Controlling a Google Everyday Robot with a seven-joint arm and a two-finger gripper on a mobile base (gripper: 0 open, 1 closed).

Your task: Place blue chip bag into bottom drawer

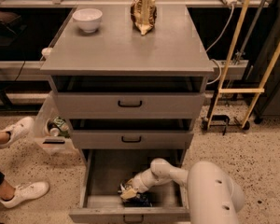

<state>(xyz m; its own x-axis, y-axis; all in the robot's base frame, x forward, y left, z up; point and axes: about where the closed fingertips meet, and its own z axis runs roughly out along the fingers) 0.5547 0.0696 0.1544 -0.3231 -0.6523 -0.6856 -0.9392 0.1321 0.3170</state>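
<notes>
The bottom drawer of the grey cabinet is pulled open. The blue chip bag lies on the drawer floor near the front, dark and glossy, partly hidden by the gripper. My white arm reaches down from the lower right into the drawer. My gripper is low inside the drawer, right on the bag's left end.
A white bowl and a brown-and-gold snack bag stand on the cabinet top. Two shallower drawers above are partly open. A person's white shoes are on the floor at left. A bin with cans stands left of the cabinet.
</notes>
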